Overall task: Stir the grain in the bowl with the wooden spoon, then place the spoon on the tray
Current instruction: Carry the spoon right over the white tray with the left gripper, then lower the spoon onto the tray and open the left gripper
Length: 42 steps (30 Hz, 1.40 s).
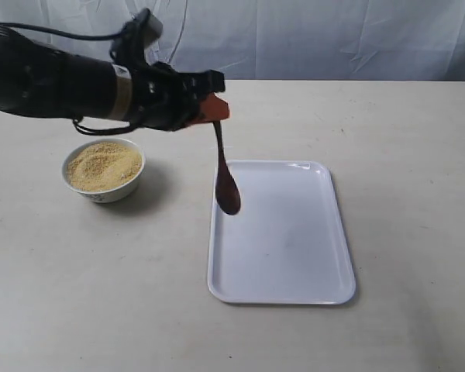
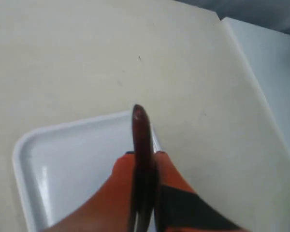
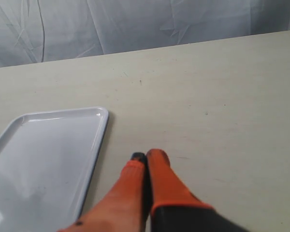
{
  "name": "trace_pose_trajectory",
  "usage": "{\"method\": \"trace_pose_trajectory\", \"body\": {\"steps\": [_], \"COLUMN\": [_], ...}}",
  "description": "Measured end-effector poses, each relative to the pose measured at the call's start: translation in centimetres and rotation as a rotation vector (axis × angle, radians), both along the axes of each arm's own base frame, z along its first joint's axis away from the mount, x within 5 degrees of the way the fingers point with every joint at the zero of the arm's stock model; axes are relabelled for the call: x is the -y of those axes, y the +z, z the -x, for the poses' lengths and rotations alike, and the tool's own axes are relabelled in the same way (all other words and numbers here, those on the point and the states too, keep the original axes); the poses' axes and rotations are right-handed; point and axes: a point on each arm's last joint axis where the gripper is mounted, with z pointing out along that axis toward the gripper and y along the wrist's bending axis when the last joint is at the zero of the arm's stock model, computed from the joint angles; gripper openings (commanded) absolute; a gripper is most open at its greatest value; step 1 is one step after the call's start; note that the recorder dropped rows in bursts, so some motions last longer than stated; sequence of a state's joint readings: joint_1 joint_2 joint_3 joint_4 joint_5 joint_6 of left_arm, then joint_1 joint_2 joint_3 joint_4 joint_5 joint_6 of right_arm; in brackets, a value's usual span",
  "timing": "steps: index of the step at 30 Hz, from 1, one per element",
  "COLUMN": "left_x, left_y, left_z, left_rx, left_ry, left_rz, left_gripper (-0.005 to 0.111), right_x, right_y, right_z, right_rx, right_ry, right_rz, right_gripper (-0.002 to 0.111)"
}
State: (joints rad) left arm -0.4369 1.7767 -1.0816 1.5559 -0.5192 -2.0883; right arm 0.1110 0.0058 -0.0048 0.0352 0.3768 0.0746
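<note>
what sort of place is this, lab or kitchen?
Probably a lab bench setup, not a kitchen: a plain table, a wrinkled sheet hung as backdrop, and a bowl, spoon and tray as props.

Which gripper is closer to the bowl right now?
Left. The left gripper hangs between bowl and tray, holding the wooden spoon; the right gripper is shut beyond the tray's opposite edge.

Lab-style test setup: plain beige table [image 1: 403, 155], wrinkled white cloth backdrop [image 1: 333, 39].
</note>
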Motion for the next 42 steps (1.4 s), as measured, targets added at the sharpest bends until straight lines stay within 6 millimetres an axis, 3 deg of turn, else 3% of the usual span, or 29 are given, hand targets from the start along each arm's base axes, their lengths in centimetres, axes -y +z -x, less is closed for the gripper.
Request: {"method": "trace_pose_trajectory", "body": {"steps": [7,16,22,30,42], "left_x": [4.2,6.8,7.5,7.5,7.4], "left_y": [-5.0,-8.1,-9.3,-9.4,-9.8], "left_z": [-0.1,-0.2,0.0,0.0,0.3], "left_rx": [-0.171,-0.254,-0.291,-0.294,-0.252], "left_ry": [-0.002,-0.012,-0.019,-0.020,-0.088], "left_rz": [0.049,0.073,0.080,0.077,-0.003], "left_gripper": [0.000,0.000,0.003,0.036,0.037], "right_x": [0.0,0.0,0.0,0.0,0.0], "right_y": [0.0,0.0,0.0,0.0,0.0], "right_z": [0.0,0.0,0.0,0.0,0.0], "right_rx": [0.000,0.000,0.000,0.000,0.000], "right_ry": [0.000,0.000,0.000,0.000,0.000], "right_rz": [0.000,0.000,0.000,0.000,0.000], "right_gripper": [0.002,0.002,0.002,0.002,0.002]}}
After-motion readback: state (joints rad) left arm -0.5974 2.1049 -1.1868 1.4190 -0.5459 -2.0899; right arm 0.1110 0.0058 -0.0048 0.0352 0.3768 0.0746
